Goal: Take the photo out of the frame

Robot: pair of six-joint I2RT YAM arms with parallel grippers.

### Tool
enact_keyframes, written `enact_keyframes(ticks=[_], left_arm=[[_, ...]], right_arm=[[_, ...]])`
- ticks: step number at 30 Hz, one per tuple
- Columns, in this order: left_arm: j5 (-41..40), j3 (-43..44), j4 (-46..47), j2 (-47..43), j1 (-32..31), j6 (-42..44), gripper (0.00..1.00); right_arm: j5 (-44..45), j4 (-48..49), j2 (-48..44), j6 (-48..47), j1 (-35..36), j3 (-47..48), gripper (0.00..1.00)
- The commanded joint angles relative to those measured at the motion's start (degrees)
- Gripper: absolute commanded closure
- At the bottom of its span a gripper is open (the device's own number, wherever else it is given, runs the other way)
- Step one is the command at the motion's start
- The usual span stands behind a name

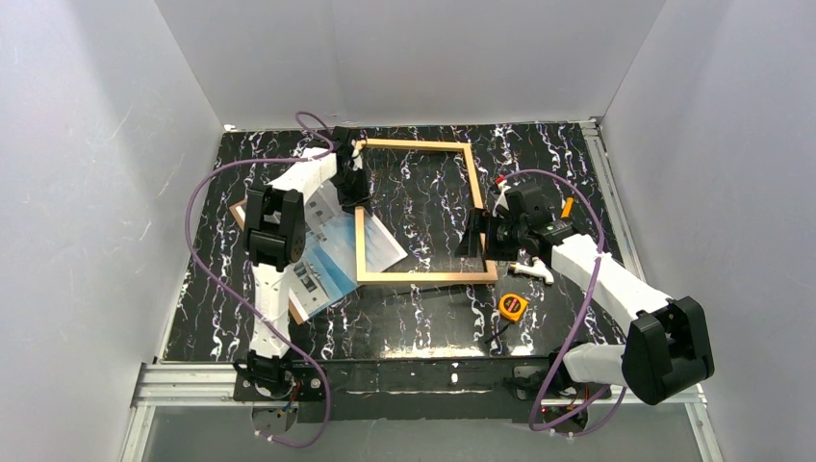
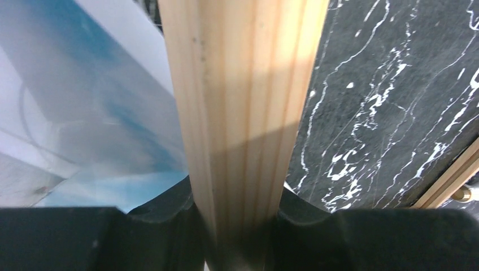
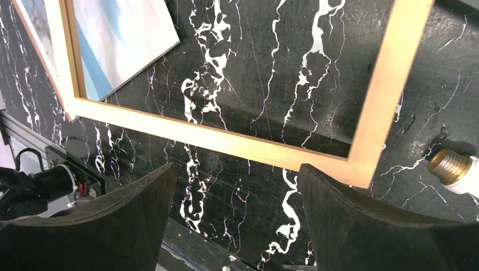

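The frame [image 1: 423,277] is an empty rectangle of light-orange wood strips over the black marbled table. My left gripper [image 1: 354,192] is shut on its left strip; in the left wrist view the strip [image 2: 243,113] runs straight up between both black fingers [image 2: 141,231]. The photo [image 1: 337,260], blue sky and white cloud on brown board, lies on the table left of the frame, one corner reaching under the left strip [image 3: 65,56]. The photo also shows in the wrist views [image 2: 85,113] [image 3: 118,39]. My right gripper [image 1: 476,245] [image 3: 237,226] hangs open by the frame's near right corner [image 3: 367,169], holding nothing.
A yellow tape measure [image 1: 512,307] lies near the front, right of centre. A white bulb with a brass screw base [image 3: 452,166] rests just right of the frame's corner. A small orange item [image 1: 567,206] sits further right. White walls close in the table on three sides.
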Motion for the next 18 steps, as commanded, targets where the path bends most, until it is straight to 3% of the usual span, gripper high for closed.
enact_keyframes(ticks=[1, 11, 18], left_arm=[[0.4, 1.5, -2.0, 1.9, -2.2, -5.3, 0.98], [4.0, -6.3, 11.0, 1.4, -2.3, -18.0, 1.0], [1.8, -10.5, 10.1, 1.3, -2.5, -18.5, 1.0]], right_arm=[[-0.3, 1.1, -1.0, 0.4, -0.2, -1.0, 0.13], [-1.4, 2.2, -0.8, 1.2, -0.2, -2.3, 0.14], [-1.5, 2.1, -1.6, 1.4, -0.2, -2.3, 0.14]])
